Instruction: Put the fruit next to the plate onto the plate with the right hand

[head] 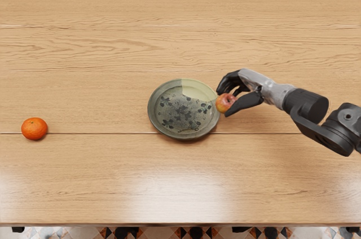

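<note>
Grey-green plate (153,109) with dark speckles, red-yellow fruit (225,102), orange citrus (34,128), black-and-grey hand (240,89), pale wood-grain table (169,36).

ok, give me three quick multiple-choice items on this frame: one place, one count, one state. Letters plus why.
1. Relative to the plate, the orange lies: A on it; B just right of it; C far to its left.
2. Fruits in view: A one; B two; C four.
3. The right hand: A grips the reddish fruit; B lies flat and empty; C presses on the orange.

C, the orange sits alone well left of the plate. B, only the orange and the reddish fruit show. A, the hand closes around the fruit at the plate's right rim.
</note>
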